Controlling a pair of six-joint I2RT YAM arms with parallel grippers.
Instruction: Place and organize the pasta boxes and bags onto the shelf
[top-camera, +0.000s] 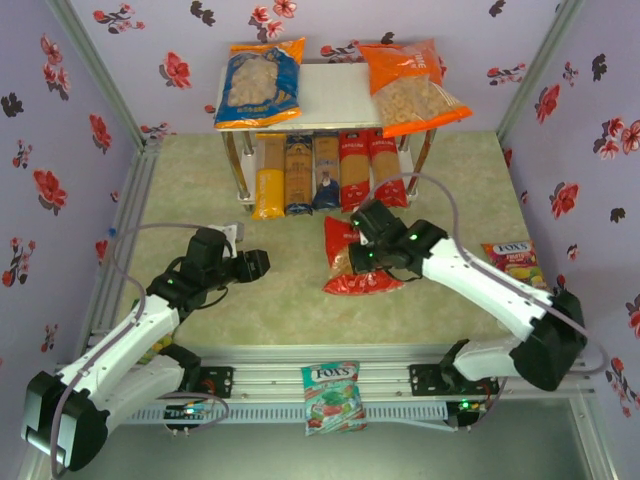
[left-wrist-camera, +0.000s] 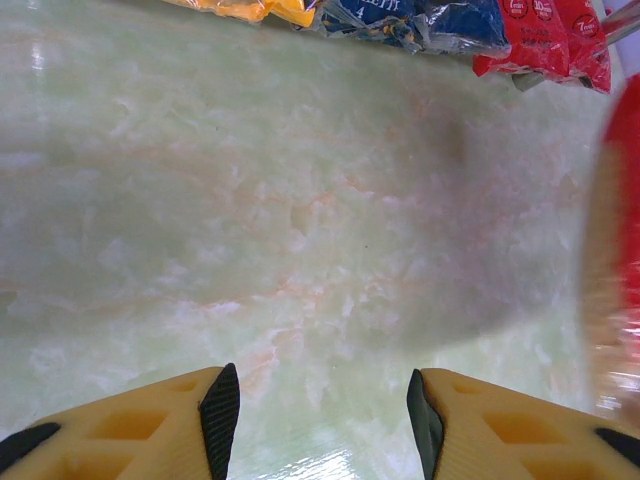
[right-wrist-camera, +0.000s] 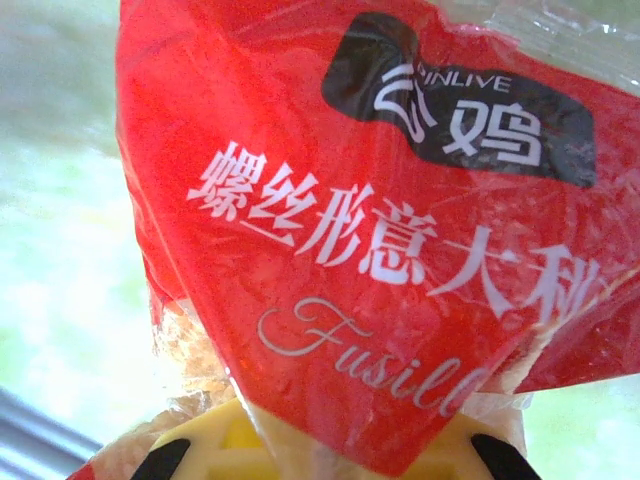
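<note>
While the left pincer (top-camera: 255, 265) hangs released and empty over the pale marbled tabletop (top-camera: 280, 310) at the left middle of the overhead view, its yellow fingers (left-wrist-camera: 150, 430) apart with nothing between them, the right pincer (top-camera: 362, 250) is clenched on the wide red plastic bag of fusilli (top-camera: 350, 275) at the frame's centre. In the right wrist view the red bag (right-wrist-camera: 380, 220) rises straight up from between the fingertips. Seen from overhead, its long axis runs roughly top to bottom. The two-tier shelf of white boards and thin metal legs (top-camera: 335, 95) stands directly above it in the picture. The bare gap on its upper board, between the blue pasta bag (top-camera: 260, 82) and the orange pasta bag (top-camera: 408, 88), lies up and slightly left of the right pincer. That arm is plainly the nearer, so the carry probably goes toward the frame's top.
</note>
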